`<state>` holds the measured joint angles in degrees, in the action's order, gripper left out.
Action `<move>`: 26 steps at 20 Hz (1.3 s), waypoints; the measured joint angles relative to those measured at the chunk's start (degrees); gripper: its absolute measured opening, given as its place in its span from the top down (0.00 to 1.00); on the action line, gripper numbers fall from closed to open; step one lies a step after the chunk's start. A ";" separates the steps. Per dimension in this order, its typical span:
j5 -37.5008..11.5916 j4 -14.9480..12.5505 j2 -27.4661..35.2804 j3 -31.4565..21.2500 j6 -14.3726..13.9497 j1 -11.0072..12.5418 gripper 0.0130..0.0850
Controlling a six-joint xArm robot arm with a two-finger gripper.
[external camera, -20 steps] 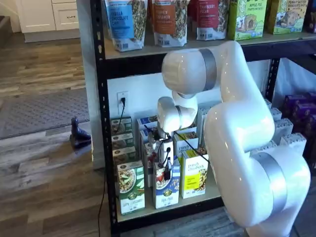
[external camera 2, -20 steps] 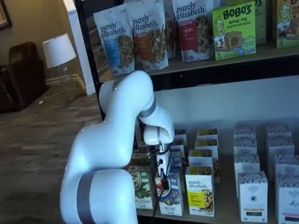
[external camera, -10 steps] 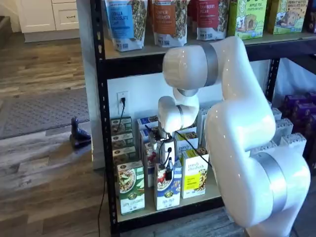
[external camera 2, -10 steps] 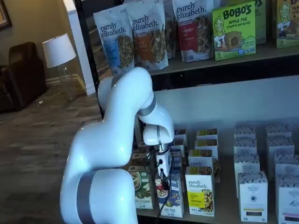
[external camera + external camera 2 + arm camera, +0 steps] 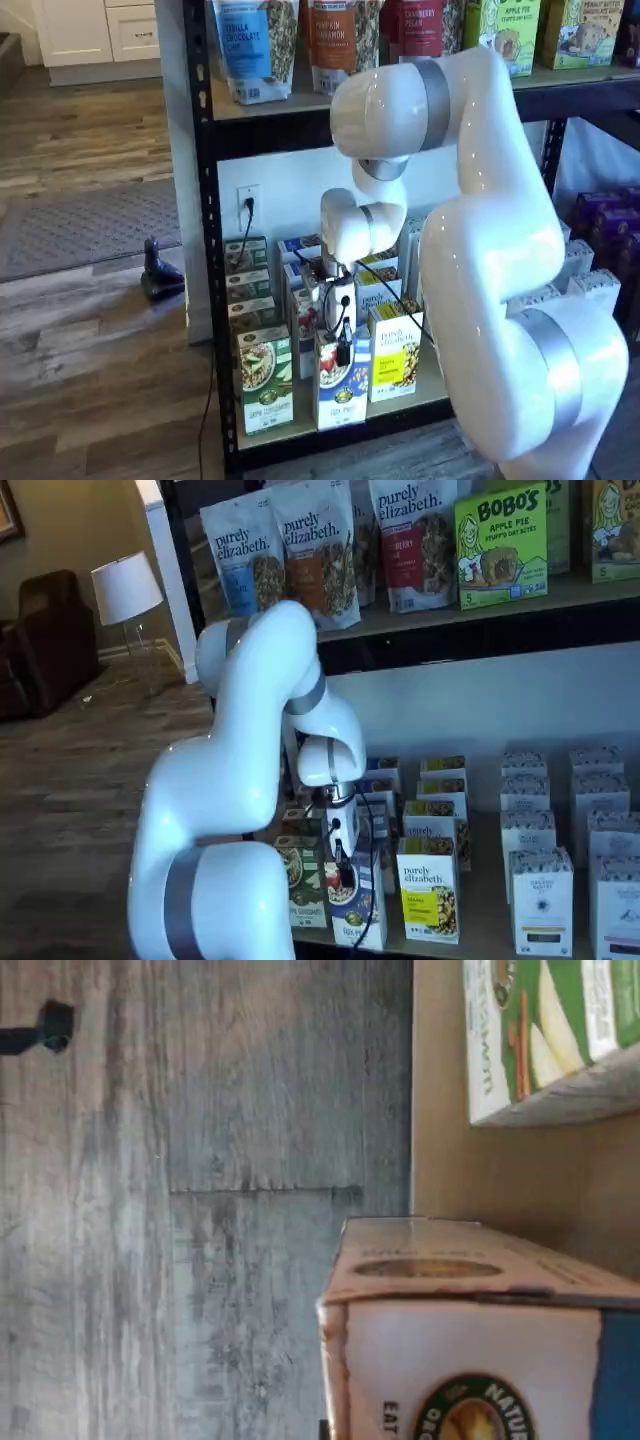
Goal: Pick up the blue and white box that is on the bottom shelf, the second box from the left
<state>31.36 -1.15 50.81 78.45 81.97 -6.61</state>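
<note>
Gripper [image 5: 343,352] hangs at the front of the bottom shelf [image 5: 300,425], its black fingers clamped on the top of the blue and white box [image 5: 342,385] — no gap shows between fingers and carton. In both shelf views the box [image 5: 352,905] sits at the shelf's front edge, tipped slightly out of line with its neighbours and standing forward of the row behind it. Whether its base touches the board or has cleared it cannot be told from the shelf views.

Just beside it on one side stands a green-and-white carton [image 5: 265,380], upright; on the other side a yellow carton [image 5: 393,358], also upright. More cartons of the same kinds stand in rows behind them. A black cable runs down beside the gripper and across the box face.

The wrist view is turned on its side. It shows the box [image 5: 470,1360] close up — one flap end and part of the white face with a round logo and a strip of blue. The green-and-white carton [image 5: 545,1035] lies well apart from it across bare shelf board [image 5: 440,1150]. Past the board's edge is grey wood floor [image 5: 200,1210]. Fingers are not seen in this view.

The white arm [image 5: 490,230] bends between cameras and rack. Pouches [image 5: 325,550] stand on the upper board.
</note>
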 joint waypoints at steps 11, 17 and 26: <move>-1.02 -0.09 -11.33 -12.72 -1.74 -1.66 0.44; -2.33 0.87 -19.72 -21.83 -2.10 -2.90 0.44; -2.95 0.52 -31.67 -32.71 -4.22 -4.70 0.44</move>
<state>28.41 -0.62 19.14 45.75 77.75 -11.30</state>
